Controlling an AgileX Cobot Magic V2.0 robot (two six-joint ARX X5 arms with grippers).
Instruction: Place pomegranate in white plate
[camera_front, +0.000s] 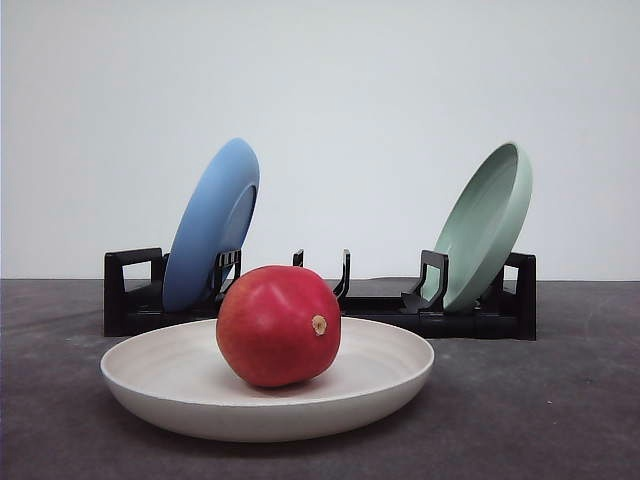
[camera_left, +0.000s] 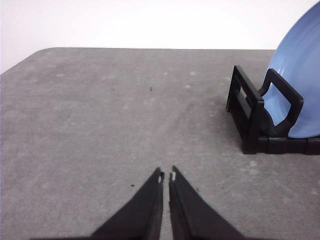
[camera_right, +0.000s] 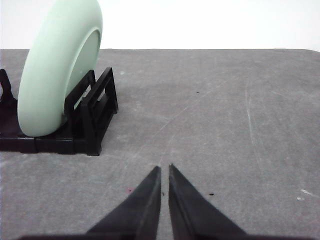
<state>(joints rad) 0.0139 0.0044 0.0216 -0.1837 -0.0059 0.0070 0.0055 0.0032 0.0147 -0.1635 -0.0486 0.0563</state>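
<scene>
Pomegranate (camera_front: 278, 325) seated near centre of white plate (camera_front: 160, 365), both grippers (camera_left: 166, 176) (camera_right: 164, 168) closed to a slit and empty, well apart; roll-off risk only if plate bumped.

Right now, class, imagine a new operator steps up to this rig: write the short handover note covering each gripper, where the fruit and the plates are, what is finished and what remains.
Left gripper: shut, empty, over bare grey table.
Right gripper: shut, empty, over bare grey table.
The glossy round red pomegranate sits inside the shallow off-white round plate, at the front of the table.
The blue plate and the pale green plate lean upright in the black slotted rack behind it.
Done: fruit is in the white plate and released.
Left: nothing apparent; perhaps just park the arms.
</scene>
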